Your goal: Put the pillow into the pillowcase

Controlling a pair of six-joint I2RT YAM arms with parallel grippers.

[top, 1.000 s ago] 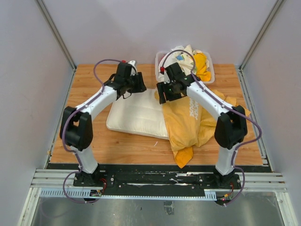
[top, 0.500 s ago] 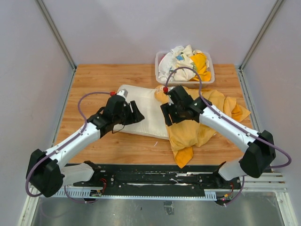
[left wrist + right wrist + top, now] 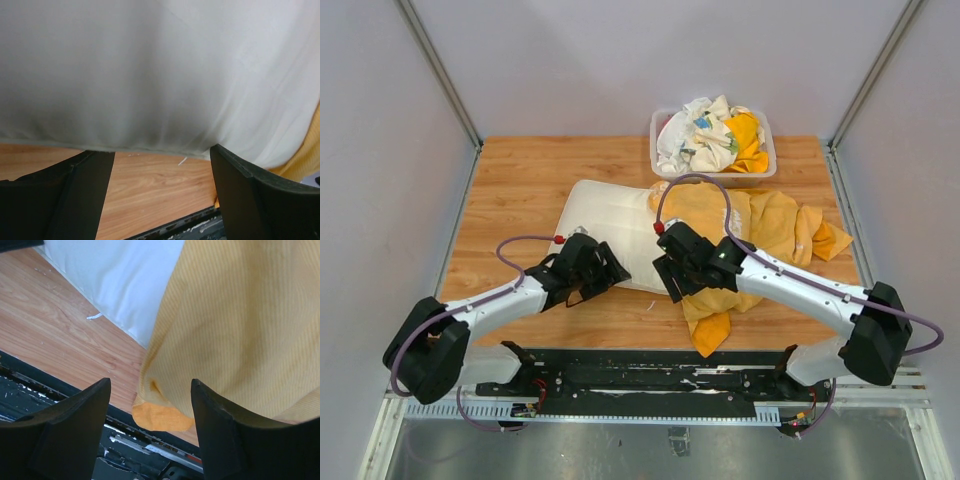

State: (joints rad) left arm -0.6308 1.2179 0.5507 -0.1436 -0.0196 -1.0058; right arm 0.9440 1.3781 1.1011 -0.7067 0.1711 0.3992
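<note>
on the table (image 3: 520, 180), pillowcase (image 3: 765, 225) overlaps pillow's (image 3: 605, 215) right end; left gripper (image 3: 162, 156) and right gripper (image 3: 150, 386) both gape, holding nothing.

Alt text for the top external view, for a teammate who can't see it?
A cream-white rectangular pillow lies on the wooden table, its right end overlapped by an orange-yellow fabric pillowcase. The left gripper and right gripper are open at the pillow's near edge; a clear bin of cloths sits behind.

Robot lab cell. Plain grey panels (image 3: 640, 60) on aluminium framing (image 3: 440, 70). Wooden table (image 3: 520, 170) fronted by a slotted mounting rail (image 3: 430, 386).
</note>
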